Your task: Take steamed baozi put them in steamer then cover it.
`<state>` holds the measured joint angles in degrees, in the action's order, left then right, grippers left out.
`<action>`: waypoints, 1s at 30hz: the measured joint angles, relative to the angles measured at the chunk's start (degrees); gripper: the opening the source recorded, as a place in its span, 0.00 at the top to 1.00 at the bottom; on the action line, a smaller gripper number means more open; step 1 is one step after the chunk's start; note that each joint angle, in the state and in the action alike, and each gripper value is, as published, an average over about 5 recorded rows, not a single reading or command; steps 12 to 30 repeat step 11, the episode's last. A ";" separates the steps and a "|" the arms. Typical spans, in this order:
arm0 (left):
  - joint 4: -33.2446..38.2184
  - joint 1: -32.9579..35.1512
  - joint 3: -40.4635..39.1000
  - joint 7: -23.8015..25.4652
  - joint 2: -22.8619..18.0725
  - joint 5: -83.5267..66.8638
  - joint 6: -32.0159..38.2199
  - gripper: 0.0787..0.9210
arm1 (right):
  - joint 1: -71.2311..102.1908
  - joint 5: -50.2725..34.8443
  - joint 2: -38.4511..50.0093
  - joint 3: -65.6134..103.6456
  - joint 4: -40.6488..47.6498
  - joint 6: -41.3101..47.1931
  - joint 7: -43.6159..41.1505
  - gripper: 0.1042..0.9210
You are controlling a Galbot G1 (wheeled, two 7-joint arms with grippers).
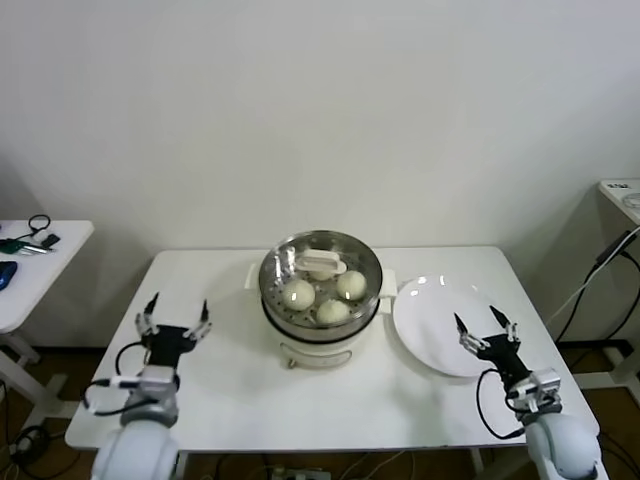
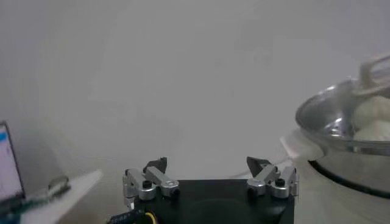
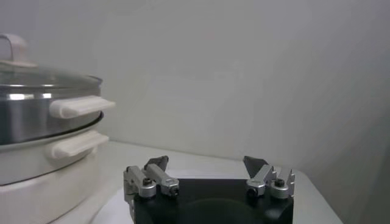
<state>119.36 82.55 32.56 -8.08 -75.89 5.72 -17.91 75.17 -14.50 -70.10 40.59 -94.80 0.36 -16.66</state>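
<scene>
Cover (image 1: 321, 262) sits on steamer (image 1: 320, 325) over baozi (image 1: 333, 311); left tool (image 1: 177, 316) at 8 o'clock, right tool (image 1: 484, 324) at 4 o'clock, both wide, empty.

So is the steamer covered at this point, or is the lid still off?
Covered. The glass cover sits level on the steamer rim, with the baozi visible through it. Both hands are open, clear of it.
</scene>
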 measured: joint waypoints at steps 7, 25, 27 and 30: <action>-2.74 2.97 3.92 2.09 -1.27 -7.22 8.04 0.12 | 1.59 -0.60 -0.76 0.84 -1.21 -0.13 0.76 0.12; -3.53 3.46 4.53 3.19 -1.34 -8.67 10.37 0.12 | 2.13 -0.85 -0.93 1.15 -1.74 0.06 1.38 0.12; -3.53 3.46 4.53 3.19 -1.34 -8.67 10.37 0.12 | 2.13 -0.85 -0.93 1.15 -1.74 0.06 1.38 0.12; -3.53 3.46 4.53 3.19 -1.34 -8.67 10.37 0.12 | 2.13 -0.85 -0.93 1.15 -1.74 0.06 1.38 0.12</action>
